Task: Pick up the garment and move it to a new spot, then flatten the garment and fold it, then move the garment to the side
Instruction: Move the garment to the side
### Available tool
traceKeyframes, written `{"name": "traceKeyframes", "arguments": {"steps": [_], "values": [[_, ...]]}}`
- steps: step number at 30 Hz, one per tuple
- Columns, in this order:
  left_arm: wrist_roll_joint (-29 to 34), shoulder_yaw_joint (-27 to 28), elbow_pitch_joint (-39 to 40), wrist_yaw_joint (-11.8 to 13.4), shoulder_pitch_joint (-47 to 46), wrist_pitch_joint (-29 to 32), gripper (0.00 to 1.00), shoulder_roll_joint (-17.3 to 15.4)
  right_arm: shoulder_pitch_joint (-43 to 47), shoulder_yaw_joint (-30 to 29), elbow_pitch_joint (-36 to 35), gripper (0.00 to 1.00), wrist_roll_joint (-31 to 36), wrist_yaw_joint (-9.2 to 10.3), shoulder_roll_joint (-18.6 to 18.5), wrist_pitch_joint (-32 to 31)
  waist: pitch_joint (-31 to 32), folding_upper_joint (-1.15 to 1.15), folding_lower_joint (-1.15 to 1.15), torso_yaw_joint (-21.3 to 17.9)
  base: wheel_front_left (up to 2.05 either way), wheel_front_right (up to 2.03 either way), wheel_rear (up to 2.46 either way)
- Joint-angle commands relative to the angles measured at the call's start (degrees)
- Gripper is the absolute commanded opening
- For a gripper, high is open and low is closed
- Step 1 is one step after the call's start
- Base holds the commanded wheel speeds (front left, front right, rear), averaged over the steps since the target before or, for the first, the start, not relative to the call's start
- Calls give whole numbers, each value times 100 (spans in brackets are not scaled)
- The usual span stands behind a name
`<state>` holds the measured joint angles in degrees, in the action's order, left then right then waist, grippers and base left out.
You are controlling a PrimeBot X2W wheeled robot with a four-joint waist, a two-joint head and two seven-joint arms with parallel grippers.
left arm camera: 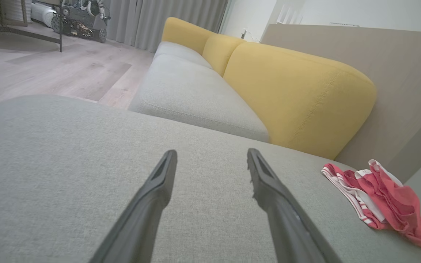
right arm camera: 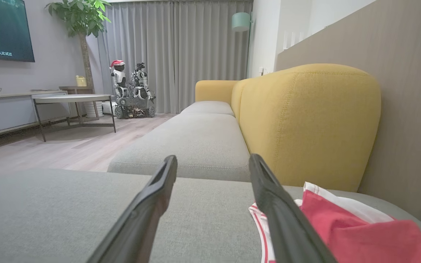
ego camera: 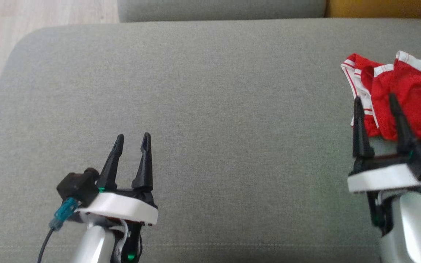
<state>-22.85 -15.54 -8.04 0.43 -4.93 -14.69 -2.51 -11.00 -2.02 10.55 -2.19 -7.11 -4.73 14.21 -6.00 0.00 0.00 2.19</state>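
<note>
Lying bunched, garment (ego camera: 415,95) by right jaws

The head camera looks steeply down on the broad grey fabric cushion (ego camera: 210,109). Both wrist cameras sit low over that cushion, facing along it toward the mustard-yellow upholstered backrest (left arm camera: 298,95), sharing the crumpled red-and-white garment (right arm camera: 360,233).

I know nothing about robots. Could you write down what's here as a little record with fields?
Surface: grey fabric sofa cushion
Garment: crumpled red garment with white trim, at cushion's right side
Left gripper: open, empty, above bare cushion
Right gripper: open, by the garment; contact unclear
Behind: yellow fabric backrest
</note>
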Motion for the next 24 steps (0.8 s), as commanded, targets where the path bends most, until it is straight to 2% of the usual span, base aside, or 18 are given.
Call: {"name": "traceKeyframes", "arguments": {"steps": [1, 5, 12, 18, 24], "values": [[9, 235, 213, -13, -185, -31, 100, -37, -29, 92, -257, 100, 74, -37, 37, 58, 65, 0, 0, 40, 0, 0, 0], [191, 310, 286, 1, -73, -31, 100, -37, 275, -11, -440, 100, 185, -37, 141, 75, 148, 0, 0, 60, 0, 0, 0], [533, 389, 530, 171, 60, -31, 100, -37, 491, 2, -604, 100, 229, -37, 181, 77, 183, 0, 0, 56, 0, 0, 0], [456, 474, 553, 313, 110, -31, 100, -37, 526, 55, -662, 100, 133, -37, 184, 78, 202, 0, 0, 48, 0, 0, 0], [451, 563, 665, 287, 140, -31, 100, -37, 507, 48, -695, 100, 93, -37, 184, 78, 201, 0, 0, 36, 0, 0, 0]]}}
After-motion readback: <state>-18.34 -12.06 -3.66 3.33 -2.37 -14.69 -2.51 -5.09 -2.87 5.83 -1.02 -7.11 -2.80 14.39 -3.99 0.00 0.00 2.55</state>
